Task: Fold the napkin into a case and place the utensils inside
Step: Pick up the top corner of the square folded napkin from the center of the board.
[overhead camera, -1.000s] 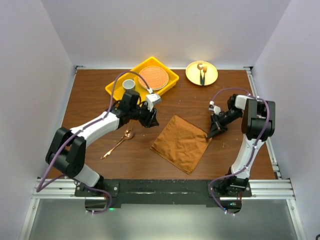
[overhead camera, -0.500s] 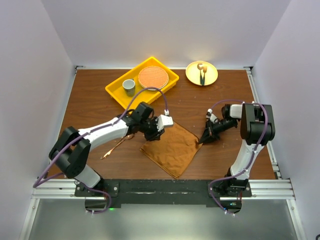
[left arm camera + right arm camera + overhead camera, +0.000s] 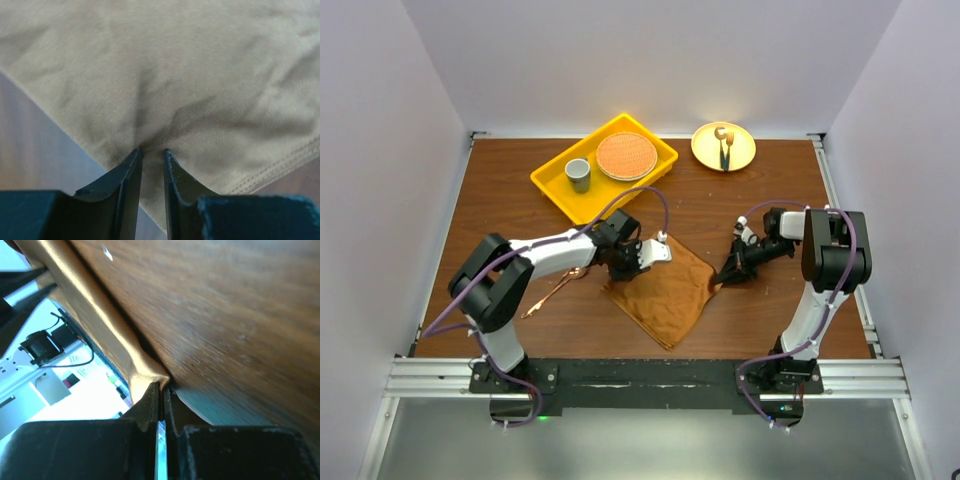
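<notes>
The rust-brown napkin lies spread as a diamond on the wooden table; no folded case shows. My left gripper is at its upper left edge, jaws nearly together with cloth puckered between the tips; the napkin fills that view. My right gripper is shut on the napkin's right corner, and the cloth bunches at its tips. The copper spoon lies left of the napkin, its bowl end under my left arm.
A yellow tray at the back holds a grey cup and a round woven orange plate. A yellow plate at the back right carries two dark-handled, gold-tipped utensils.
My left gripper moved from near the tray down onto the napkin's upper left edge. My right gripper moved left with the corner, and the napkin shifted left and bunched slightly.
</notes>
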### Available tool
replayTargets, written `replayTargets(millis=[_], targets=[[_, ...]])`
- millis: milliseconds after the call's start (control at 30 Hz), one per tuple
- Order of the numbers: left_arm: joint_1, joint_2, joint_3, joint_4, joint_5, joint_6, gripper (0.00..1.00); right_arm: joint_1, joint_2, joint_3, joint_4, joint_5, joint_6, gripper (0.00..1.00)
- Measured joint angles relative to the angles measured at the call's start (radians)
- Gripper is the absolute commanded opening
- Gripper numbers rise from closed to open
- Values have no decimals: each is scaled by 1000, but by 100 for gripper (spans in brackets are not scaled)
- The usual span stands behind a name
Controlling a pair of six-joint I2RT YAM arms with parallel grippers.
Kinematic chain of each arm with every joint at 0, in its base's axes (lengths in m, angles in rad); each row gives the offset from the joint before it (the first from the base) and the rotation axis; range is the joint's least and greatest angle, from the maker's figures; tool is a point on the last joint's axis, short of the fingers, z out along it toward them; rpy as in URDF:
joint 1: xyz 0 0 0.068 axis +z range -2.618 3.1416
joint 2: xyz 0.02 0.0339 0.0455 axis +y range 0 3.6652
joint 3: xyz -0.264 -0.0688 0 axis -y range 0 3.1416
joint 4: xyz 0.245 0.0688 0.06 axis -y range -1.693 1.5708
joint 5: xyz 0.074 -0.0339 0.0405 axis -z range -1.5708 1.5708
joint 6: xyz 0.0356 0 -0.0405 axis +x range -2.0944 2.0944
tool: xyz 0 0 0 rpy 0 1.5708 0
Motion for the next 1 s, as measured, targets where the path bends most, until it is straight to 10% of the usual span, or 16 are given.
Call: replayTargets(millis=[300,567,1000], targets=[[79,62,81,-2,0,74,28,4,27,71,-1,17,17,2],[63,-23,34,-44,85,92,47,6,-4,77,-44,8,-13,64],[-214,-293,-90,66,203,80,36,6,-100,132,-105,145,-76,58]])
